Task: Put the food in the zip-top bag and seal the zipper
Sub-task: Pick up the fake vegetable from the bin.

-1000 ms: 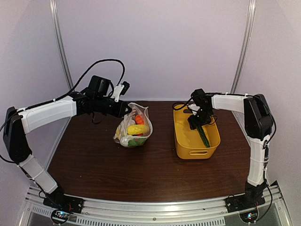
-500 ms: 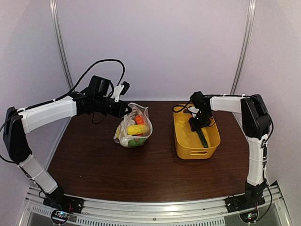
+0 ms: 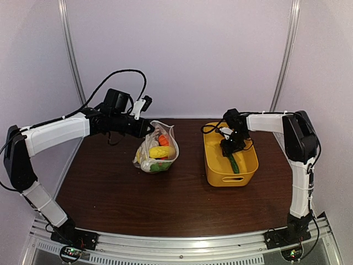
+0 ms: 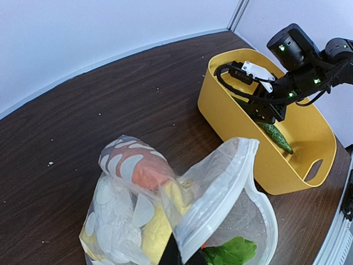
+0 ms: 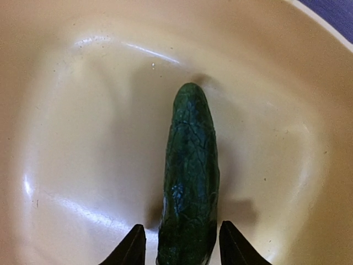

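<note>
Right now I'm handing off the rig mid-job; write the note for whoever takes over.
Left gripper: shut on the zip-top bag at its mouth edge, holding it open.
Right gripper: open, down in the yellow basket, fingers astride the cucumber, not yet clamped.
Done: yellow piece, orange piece and leafy greens are in the bag.
Left: grasp the cucumber, bag it, seal the zipper.
</note>
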Robot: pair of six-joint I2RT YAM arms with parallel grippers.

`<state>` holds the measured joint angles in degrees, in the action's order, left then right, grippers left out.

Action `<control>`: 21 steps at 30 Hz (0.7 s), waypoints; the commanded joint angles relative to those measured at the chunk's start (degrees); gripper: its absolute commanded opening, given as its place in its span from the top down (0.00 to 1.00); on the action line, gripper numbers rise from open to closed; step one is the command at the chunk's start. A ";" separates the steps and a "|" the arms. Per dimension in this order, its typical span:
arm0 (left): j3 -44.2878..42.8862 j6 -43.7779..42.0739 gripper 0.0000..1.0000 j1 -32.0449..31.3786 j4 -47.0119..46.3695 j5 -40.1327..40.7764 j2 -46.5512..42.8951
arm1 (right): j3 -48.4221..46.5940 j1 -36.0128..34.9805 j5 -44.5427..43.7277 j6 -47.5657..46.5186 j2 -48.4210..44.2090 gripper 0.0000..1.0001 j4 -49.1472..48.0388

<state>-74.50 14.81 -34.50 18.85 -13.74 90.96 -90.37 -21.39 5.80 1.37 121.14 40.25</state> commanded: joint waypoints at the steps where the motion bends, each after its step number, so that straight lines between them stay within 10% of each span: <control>1: 0.32 -0.97 1.00 0.05 -2.31 -0.26 -0.04 | 1.54 -0.01 1.51 -0.64 -2.43 0.54 -0.14; 21: 0.19 -1.46 1.00 0.05 -2.35 -0.93 0.02 | 1.80 -0.09 5.27 -3.64 -16.23 0.81 0.10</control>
<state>-74.50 14.55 -34.50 18.85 -13.85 90.96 -88.44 -21.41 7.99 0.12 111.04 40.47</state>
